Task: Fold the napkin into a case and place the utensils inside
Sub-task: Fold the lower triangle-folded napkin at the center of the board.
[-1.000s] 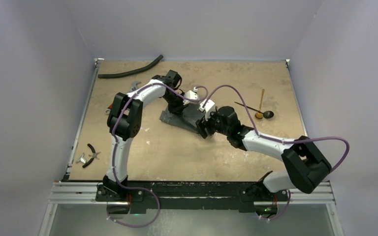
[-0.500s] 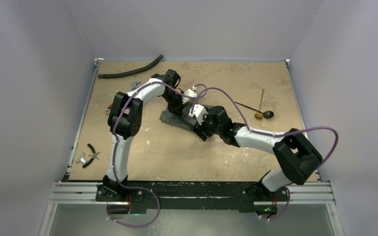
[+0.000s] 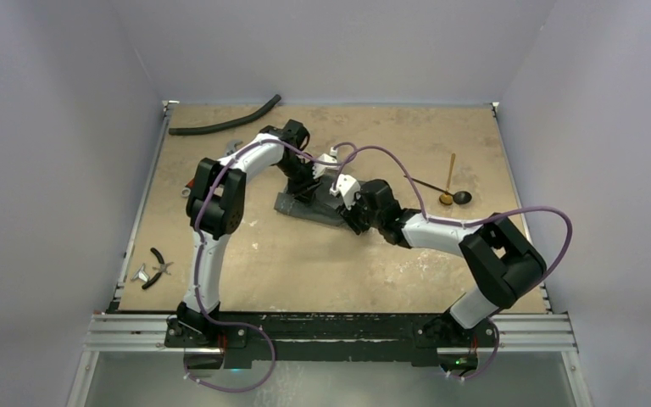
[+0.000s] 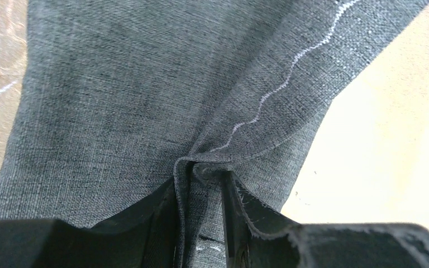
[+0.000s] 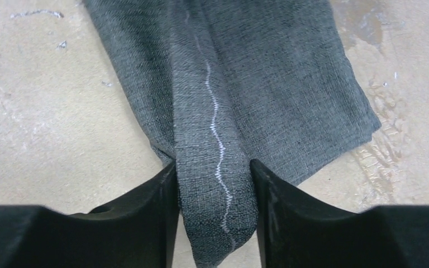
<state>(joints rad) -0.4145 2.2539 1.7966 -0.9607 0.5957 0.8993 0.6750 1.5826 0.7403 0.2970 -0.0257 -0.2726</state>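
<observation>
Napkin [image 3: 292, 204] — grey, rumpled — L gripper [image 4: 201, 187] letting go of a fold & R gripper [image 5: 215, 170] closing on a fold.

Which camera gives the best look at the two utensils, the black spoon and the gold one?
The top external view, the only one showing them: the black spoon and the gold utensil lie crossed at the right of the table, small but unobstructed. Both wrist views show only the napkin up close, no utensils.
</observation>
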